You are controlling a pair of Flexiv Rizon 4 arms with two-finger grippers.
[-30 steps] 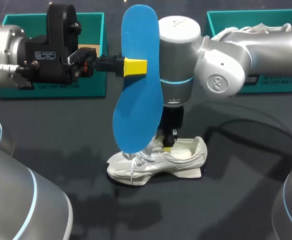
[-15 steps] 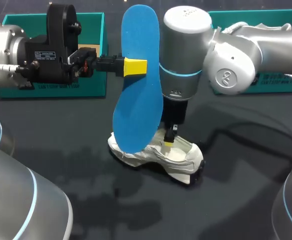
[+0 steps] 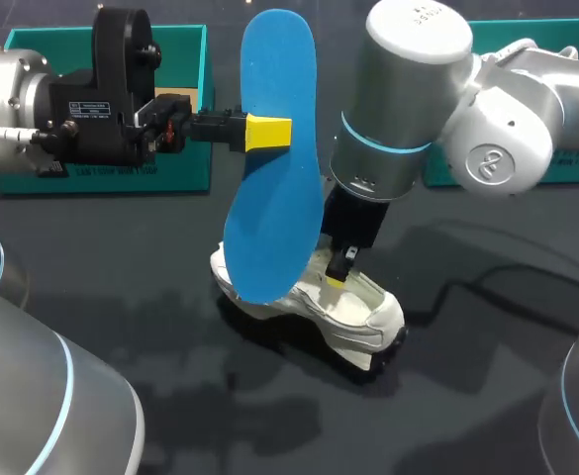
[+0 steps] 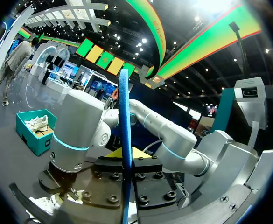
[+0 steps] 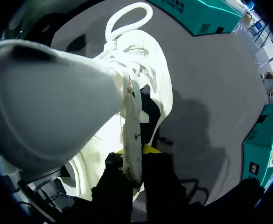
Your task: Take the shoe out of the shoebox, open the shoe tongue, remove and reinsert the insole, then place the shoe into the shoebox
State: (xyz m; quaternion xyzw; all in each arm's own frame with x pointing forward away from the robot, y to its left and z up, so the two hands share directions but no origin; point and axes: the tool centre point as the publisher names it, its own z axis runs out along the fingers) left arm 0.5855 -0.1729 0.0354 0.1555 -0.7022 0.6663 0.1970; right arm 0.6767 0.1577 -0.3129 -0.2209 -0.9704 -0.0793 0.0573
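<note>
Left pincer (image 3: 265,131) clamped on upright blue insole (image 3: 274,198), raised mid-scene | right pincer (image 3: 337,279) pinched on tongue (image 5: 131,140) of white shoe (image 3: 363,315) | shoe hangs over dark table (image 3: 170,396), centre

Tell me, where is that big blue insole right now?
In the head view the blue insole hangs upright near the middle, pinched by the left gripper coming from the left, its lower end above the white shoe held up over the table.

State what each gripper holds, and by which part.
The left gripper holds the blue insole by one long edge; the right gripper holds the white shoe by what looks like its tongue.
</note>
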